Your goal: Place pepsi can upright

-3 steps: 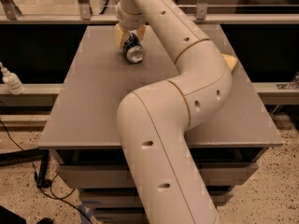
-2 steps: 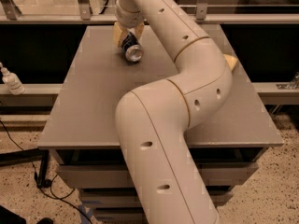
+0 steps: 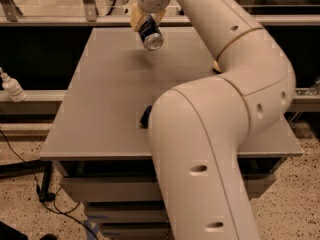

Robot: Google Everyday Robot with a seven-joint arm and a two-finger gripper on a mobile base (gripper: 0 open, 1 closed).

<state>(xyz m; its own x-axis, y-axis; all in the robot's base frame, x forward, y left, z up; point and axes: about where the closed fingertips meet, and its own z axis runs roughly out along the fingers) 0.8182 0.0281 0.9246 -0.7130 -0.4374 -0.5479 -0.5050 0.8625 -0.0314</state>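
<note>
The pepsi can (image 3: 149, 33) is dark blue with a silver end facing the camera. It hangs tilted in the air above the far part of the grey table (image 3: 100, 109). My gripper (image 3: 145, 19) is shut on the pepsi can, its yellowish fingers (image 3: 135, 18) clasping the can's upper body. My large cream arm (image 3: 215, 134) reaches from the lower right up across the table to the gripper.
A small dark-blue flat item (image 3: 145, 117) lies on the table, half hidden by my arm. A white bottle (image 3: 12, 86) stands on a ledge at the left. A rail runs behind the table. Cables lie on the speckled floor at the lower left.
The gripper has lifted the pepsi can off the table surface; it now hangs higher, with a shadow beneath it.
</note>
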